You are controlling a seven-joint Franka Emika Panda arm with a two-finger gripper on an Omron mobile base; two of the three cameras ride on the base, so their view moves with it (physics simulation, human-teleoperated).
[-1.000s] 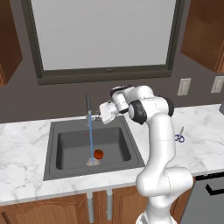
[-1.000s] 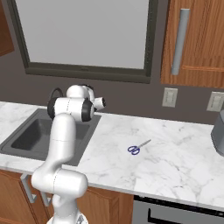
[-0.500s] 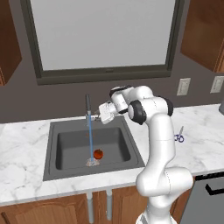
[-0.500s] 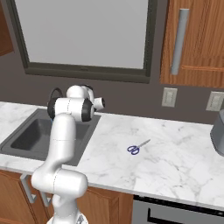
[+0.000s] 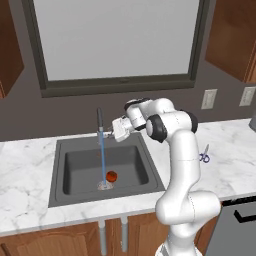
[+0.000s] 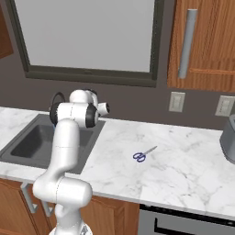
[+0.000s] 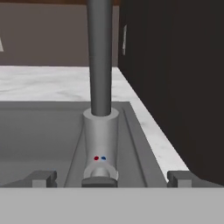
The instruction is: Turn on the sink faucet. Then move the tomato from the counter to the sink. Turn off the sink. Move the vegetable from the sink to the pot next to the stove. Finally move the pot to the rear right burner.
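1. Markings: no brand name or written label can be read anywhere; the only marks are a red dot and a blue dot side by side on the faucet body, seen in the hand view.
2. Faucet: a grey base with a dark upright spout at the rear rim of the sink; a thin blue stream of water falls from the spout tip to the basin floor.
3. Tomato: a small red-orange ball on the sink floor, just beside the spot where the stream lands; whether the water touches it is hard to tell at this size.
4. Gripper: held level, just to the right of the faucet base, with its jaws spread wide; in the hand view the two fingertips stand one on each side of the faucet base, apart from it, pinching nothing.
5. Bench: white marble; blue-handled scissors lie on it well to the right of the sink.
6. Wall: a large window above the sink, with wall outlets to its right.
7. Change from the earlier frames: arm, gripper, tomato and stream all stand where they did a second ago; no shift is visible in either base view.
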